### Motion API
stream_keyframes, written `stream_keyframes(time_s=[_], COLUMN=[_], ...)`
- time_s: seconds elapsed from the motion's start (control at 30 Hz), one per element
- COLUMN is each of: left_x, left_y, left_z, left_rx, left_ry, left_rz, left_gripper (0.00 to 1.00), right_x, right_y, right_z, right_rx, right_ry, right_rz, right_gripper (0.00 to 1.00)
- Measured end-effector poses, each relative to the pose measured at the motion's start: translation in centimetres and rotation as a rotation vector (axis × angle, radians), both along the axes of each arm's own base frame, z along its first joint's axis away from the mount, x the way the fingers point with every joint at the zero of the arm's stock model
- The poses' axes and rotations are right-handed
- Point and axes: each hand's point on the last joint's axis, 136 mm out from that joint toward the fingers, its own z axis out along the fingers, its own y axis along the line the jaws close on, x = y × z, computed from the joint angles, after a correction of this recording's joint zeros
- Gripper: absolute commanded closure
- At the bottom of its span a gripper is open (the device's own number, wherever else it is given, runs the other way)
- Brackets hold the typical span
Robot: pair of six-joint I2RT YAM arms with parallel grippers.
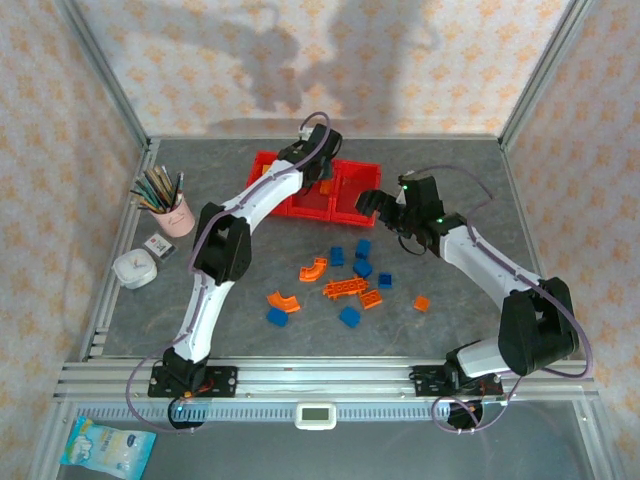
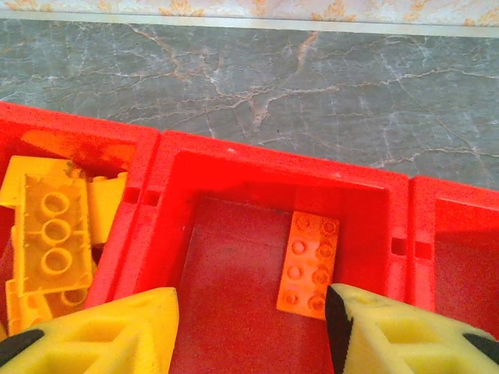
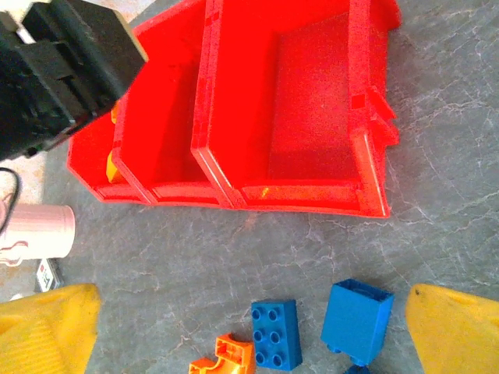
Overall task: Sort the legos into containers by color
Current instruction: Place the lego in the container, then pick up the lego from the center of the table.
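Worktop (image 1: 200, 300): grey marble-patterned surface, on which loose legos (image 1: 345, 288) in blue and orange are scattered between the two arms, well apart from the bins.
Containers (image 1: 322, 207): three joined red bins set at the far side; yellow bricks (image 2: 54, 234) are seen in the left bin, one orange plate (image 2: 310, 263) lies flat in the middle bin, and the right bin (image 3: 312, 117) is seen bare inside.
Left tool (image 2: 249, 327): held over the middle bin with its yellow fingers parted and nothing between them; the orange plate is judged just released.
Right tool (image 3: 249, 327): spread wide and empty above two blue bricks (image 3: 357, 319) on the worktop.
Step in hand: an orange drop-off is judged complete.
Next move: a descent of the right tool onto a blue brick is called for, then carriage to the bare bin.
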Motion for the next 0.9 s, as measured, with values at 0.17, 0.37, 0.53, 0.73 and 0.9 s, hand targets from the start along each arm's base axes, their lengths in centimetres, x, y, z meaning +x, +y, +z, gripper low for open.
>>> stream_keyframes(time_s=[0.17, 0.37, 0.53, 0.73, 0.9], left_x=[-4.9, -13.0, -17.4, -21.2, -22.3], left_y=[0.7, -0.9, -1.6, -2.5, -4.5], left_z=[1.4, 2.3, 0.2, -3.6, -4.7], left_rx=[-0.026, -0.064, -0.050, 0.006, 0.026], left_ry=[0.049, 0.094, 0.160, 0.259, 0.285], left_rz=[-0.052, -0.195, -0.271, -0.360, -0.432], left_gripper=[0.42, 0.37, 0.32, 0.26, 0.24], right_x=[-0.9, -3.6, -6.0, -8.4, -9.5], right_y=[0.0, -0.3, 0.1, 0.8, 0.3], right_z=[0.6, -0.2, -2.0, -2.8, -3.7], right_rx=[0.005, 0.001, -0.018, -0.015, -0.007], right_ry=[-0.001, 0.018, 0.069, 0.089, 0.113], right_rz=[0.023, 0.066, 0.107, 0.141, 0.124], right_gripper=[0.00, 0.00, 0.00, 0.00, 0.00])
